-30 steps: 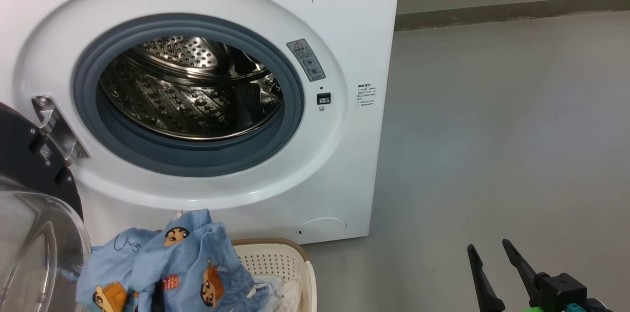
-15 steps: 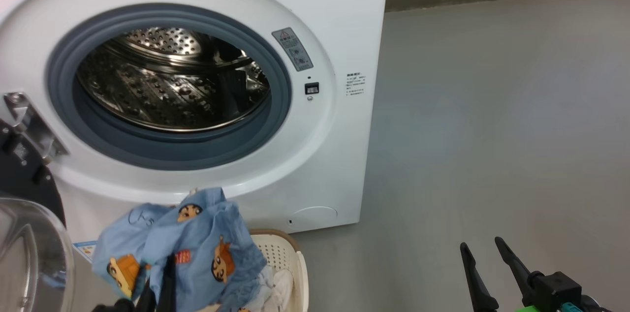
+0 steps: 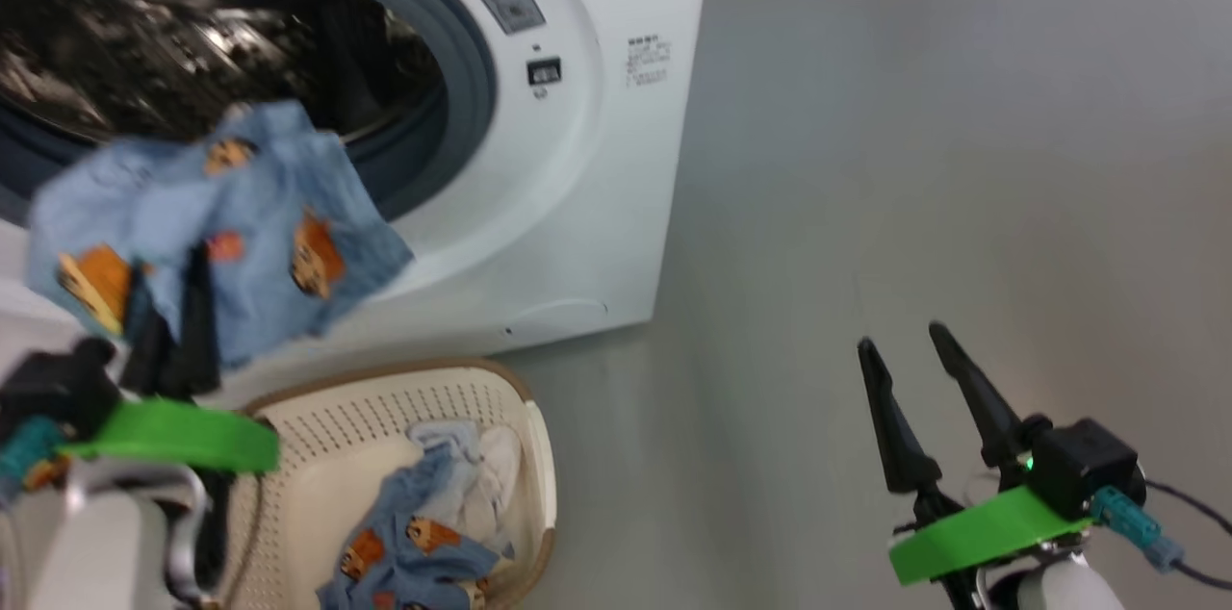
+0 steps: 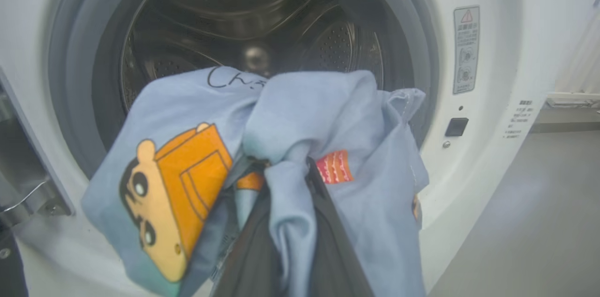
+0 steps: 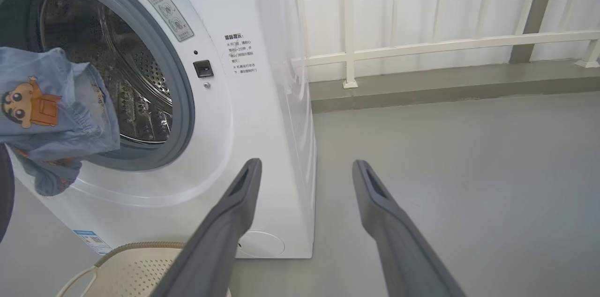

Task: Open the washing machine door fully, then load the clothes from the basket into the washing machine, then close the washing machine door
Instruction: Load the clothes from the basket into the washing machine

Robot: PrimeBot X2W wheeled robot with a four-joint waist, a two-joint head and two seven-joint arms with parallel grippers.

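Observation:
My left gripper [image 4: 286, 168] is shut on a bunch of the light blue cartoon-print clothes [image 3: 212, 225], holding them in the air right in front of the open steel drum [image 4: 243, 20] of the washing machine [image 3: 577, 177]. The clothes [image 4: 300, 114] drape over both fingers. More of the clothes [image 3: 414, 543] lie in the cream basket [image 3: 385, 403] on the floor below the opening. A dark sliver of the washing machine door [image 5: 3, 194] shows swung open at the left. My right gripper [image 3: 900, 338] hangs open and empty over the floor, right of the machine.
Grey floor [image 3: 914, 158] stretches to the right of the washer. A white railing [image 5: 422, 46] on a low grey ledge runs behind it. The door hinge bracket [image 4: 28, 194] sits left of the opening. A round flap [image 5: 260, 243] is low on the front.
The head camera has tipped down and shifted. My left gripper has carried the blue clothes across to the drum opening. The right gripper stays open.

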